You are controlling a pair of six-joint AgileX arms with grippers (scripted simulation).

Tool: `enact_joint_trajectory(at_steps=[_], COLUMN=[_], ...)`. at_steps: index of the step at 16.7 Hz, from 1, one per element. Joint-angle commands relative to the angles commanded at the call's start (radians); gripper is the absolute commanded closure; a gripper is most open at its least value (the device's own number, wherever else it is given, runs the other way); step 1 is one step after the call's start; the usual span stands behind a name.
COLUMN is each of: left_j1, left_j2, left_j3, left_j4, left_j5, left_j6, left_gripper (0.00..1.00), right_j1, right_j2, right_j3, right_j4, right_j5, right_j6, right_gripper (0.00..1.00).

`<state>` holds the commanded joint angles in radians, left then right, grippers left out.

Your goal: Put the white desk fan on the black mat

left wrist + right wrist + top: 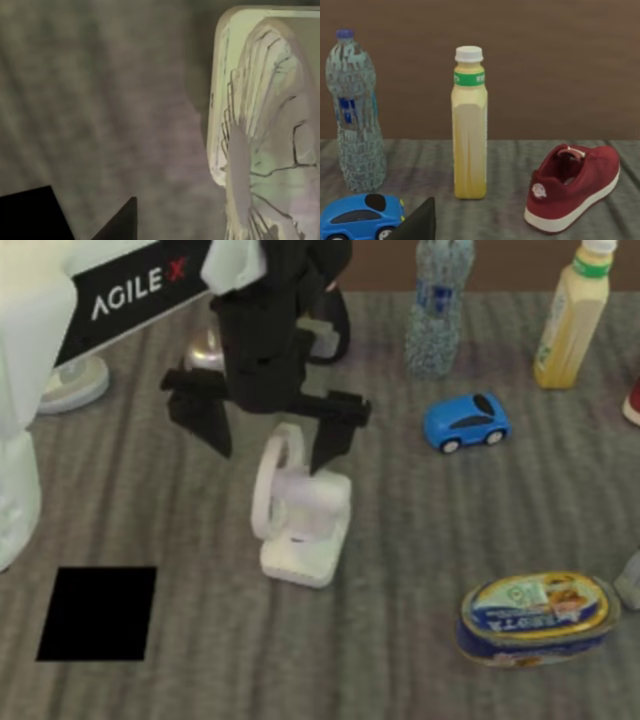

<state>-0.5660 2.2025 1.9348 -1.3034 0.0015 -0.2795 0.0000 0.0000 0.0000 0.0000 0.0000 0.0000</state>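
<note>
The left end effector (268, 430) hangs wide open over the desk (450, 540) with nothing in it. Its two black fingers straddle the top of the fan (298, 515), one out beyond the ring grille and the other above the motor housing. The fan stands upright just below the fingers, on its own base. The left wrist view shows the grille (265, 135) close up and off to one side, so the approach looks off-centre. The mat (98, 613) lies well apart from the end effector, toward the near left of the desk, bare.

The main risk, as I judge it, is the descent. If one finger comes down on the thin ring instead of clearing it, it could tip the fan over or push it sideways. Closing on the ring alone might let the fan swing or slip during the carry. A low carry could drag the base across the desk. The right arm is parked out of the top view, and its camera faces the bottles, toy car and red shoe.
</note>
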Motion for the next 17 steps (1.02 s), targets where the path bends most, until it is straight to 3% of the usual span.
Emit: enact_joint_trajectory(at_steps=[9, 17], left_j1=[0.0, 0.0], left_j2=[0.0, 0.0], left_j3=[0.0, 0.0], left_j4=[0.0, 0.0], left_j5=[0.0, 0.0], left_j6=[0.0, 0.0], left_gripper=[0.98, 1.0], right_j1=[0.0, 0.0], right_j2=[0.0, 0.0], right_j3=[0.0, 0.0], right_j4=[0.0, 0.0], right_j5=[0.0, 0.0], right_j6=[0.0, 0.0], right_gripper=[0.0, 0.0])
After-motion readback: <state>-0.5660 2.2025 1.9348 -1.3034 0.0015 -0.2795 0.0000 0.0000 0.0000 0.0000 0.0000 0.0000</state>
